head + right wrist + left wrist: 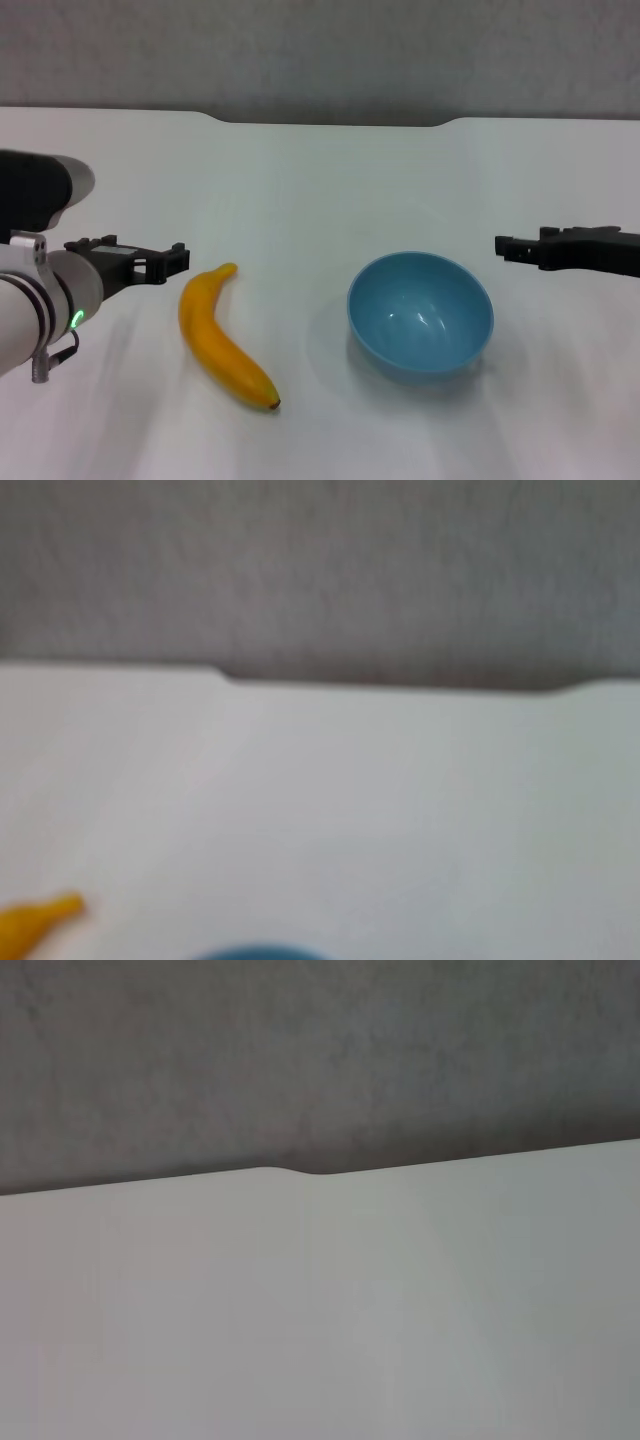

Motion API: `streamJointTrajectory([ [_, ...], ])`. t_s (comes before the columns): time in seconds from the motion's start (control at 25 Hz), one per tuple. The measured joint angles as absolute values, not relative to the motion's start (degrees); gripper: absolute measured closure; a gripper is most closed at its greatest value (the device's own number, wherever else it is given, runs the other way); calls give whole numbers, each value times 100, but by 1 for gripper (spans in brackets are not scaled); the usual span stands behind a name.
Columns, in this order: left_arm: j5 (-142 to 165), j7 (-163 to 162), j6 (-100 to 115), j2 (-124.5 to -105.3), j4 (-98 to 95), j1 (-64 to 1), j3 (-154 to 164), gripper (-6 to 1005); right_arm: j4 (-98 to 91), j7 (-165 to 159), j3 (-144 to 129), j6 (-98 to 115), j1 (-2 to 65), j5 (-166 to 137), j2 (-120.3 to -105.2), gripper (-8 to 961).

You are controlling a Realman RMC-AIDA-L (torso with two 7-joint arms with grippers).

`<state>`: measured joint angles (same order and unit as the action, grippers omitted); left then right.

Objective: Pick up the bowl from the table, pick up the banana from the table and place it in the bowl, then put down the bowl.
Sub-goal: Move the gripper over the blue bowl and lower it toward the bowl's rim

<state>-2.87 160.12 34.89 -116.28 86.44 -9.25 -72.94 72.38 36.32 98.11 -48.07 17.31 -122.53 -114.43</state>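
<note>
I am watching the left end effector [170, 262] hanging low over the worktop [320, 180] on the robot's left, its dark tips pointing toward the banana [222, 340] and sitting just beside the stem end without touching it; I cannot tell whether its fingers are spread or pressed together. The right end effector [510, 247] is hovering on the robot's right, near the bowl [420, 312] but apart from its rim, and I cannot tell its finger state either. The banana is lying flat between the left end effector and the bowl, stem pointing away from the robot, dark tip nearer it. The light-blue bowl is sitting upright on the worktop, holding nothing. The right wrist view is catching the banana's stem [40, 920] and a sliver of the bowl's rim [255, 952].
</note>
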Motion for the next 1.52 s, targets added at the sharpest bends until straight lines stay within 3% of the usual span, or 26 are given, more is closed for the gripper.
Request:
streamJointTrajectory([
  [0.4,-284,16052,3508,-11635,8645,-950,-7269,123,6628,2509,10422,-6138,2969,-13684,-11443,228],
  [0.88,-281,16057,3483,-11643,8611,-975,-7234,123,4878,2434,10413,-6120,4089,-13953,-11443,228],
  [1.52,-281,16022,3453,-11646,8472,-1062,-7215,122,3973,2466,10174,-5593,4566,-13962,-11478,227],
])
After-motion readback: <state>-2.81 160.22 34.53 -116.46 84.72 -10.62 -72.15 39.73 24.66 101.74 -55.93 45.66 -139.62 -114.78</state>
